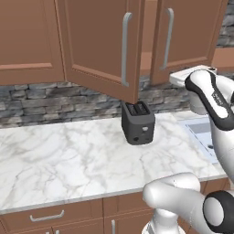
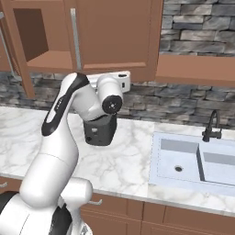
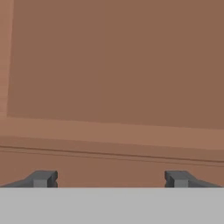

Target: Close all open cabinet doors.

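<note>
We find two cabinet doors (image 1: pixel 103 43) swung open above the marble surface (image 1: pixel 68 155) and toaster (image 1: pixel 137 122). The tool (image 3: pixel 111 178) faces a door panel, fingers wide apart, holding nothing.

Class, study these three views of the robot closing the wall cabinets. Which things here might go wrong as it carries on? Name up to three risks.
1. The gripper is open, right against a cabinet door's wood panel; a flat push from here may skid off or only half close it.
2. The other open door hangs over the toaster; reaching for it, the arm might knock the toaster.
3. The base views do not show how far the near door must still swing.
</note>
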